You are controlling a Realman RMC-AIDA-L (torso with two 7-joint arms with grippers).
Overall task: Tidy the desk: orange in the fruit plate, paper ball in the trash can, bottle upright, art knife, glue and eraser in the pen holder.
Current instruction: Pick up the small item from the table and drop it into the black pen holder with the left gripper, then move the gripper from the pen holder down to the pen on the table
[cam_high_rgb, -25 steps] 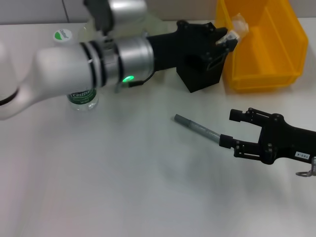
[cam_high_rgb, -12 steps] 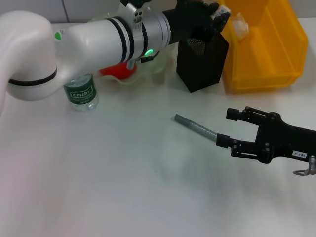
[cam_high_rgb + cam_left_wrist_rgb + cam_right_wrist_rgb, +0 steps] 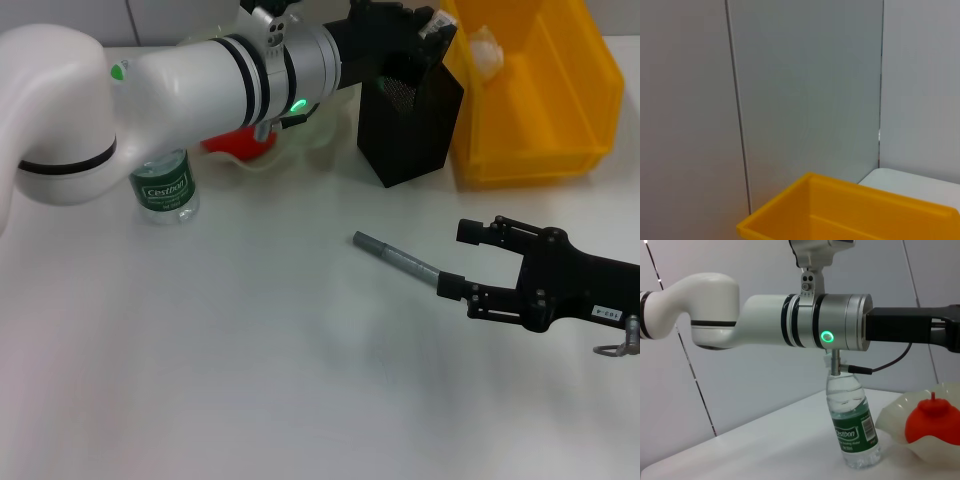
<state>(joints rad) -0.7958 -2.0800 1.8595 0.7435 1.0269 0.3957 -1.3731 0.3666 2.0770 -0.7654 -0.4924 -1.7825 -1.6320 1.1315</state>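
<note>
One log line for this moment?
left claw above pen holder | right claw open beside gray knife | bottle upright

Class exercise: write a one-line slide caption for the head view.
Left gripper above the pen holder, paper ball in the trash can, right gripper open beside a grey knife.

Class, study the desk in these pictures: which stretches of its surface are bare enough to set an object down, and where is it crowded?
Bare: the near desk, in front of the bottle and left of the right gripper and grey knife. Crowded: the far edge, where fruit plate, pen holder and trash can stand together under the left gripper.
</note>
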